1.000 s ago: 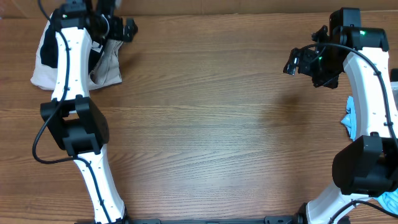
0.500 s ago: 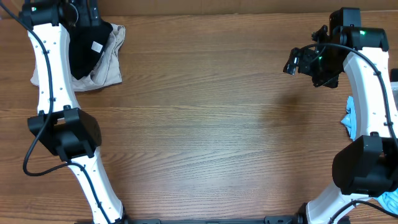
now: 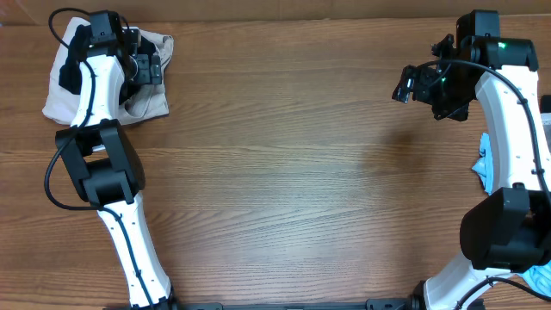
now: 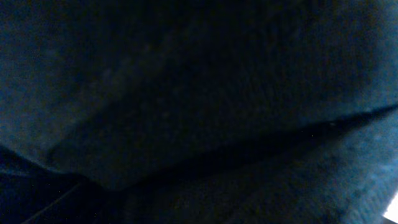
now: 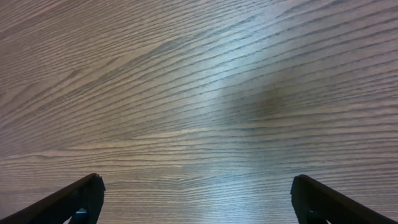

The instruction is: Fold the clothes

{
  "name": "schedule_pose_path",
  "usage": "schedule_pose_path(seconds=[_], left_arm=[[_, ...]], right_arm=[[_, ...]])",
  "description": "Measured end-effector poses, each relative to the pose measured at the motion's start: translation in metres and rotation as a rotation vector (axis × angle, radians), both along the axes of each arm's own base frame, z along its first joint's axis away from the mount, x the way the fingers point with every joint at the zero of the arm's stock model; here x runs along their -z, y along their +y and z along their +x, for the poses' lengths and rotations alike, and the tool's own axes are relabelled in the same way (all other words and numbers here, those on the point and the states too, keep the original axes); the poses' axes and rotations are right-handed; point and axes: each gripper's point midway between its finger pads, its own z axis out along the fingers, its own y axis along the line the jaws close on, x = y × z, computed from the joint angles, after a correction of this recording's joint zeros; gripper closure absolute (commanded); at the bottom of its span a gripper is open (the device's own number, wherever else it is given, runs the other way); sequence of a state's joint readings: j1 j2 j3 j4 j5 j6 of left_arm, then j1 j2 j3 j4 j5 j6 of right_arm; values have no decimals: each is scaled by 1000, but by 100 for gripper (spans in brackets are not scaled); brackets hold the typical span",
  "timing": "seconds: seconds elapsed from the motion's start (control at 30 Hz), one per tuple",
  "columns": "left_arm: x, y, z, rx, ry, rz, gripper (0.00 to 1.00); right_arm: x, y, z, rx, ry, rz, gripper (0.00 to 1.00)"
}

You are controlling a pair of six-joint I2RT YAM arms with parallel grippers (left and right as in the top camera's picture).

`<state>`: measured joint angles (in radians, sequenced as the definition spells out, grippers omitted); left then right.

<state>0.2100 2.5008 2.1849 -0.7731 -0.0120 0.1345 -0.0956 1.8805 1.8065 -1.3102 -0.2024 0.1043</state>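
1. Black garment fills the left wrist view. It lies with an off-white garment in a heap at the far-left corner of the worktop.
2. Step in hand, my read: pickup. Nothing is laid flat, no fold started.
3. Left hand is down on the heap, fingers spread wide. Can't tell if any cloth sits between them.
4. Right hand hovers over bare wood at the far right, fingers spread, holding nothing.
5. Next move likely calls for pinching one layer only, ideally a hem or corner of the black garment, then pulling it to the middle.
6. Edges: the heap sits near the far and left edges, so pull inward only. A light-blue garment lies at the right edge beside the right arm.
7. Room: the whole middle is bare wood, enough to spread a garment out.
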Motion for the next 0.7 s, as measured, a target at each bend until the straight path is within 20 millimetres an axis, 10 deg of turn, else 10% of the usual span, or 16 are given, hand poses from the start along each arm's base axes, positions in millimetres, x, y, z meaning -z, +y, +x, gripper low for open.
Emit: schedule_pose_path(seconds=[0.4, 0.7], left_arm=[[-45, -8, 3, 23, -16, -46, 0], [-172, -13, 0, 21, -191, -42, 0]], right_arm=[[-6, 0, -1, 0, 2, 0, 0], [-111, -4, 6, 7, -185, -37, 0]])
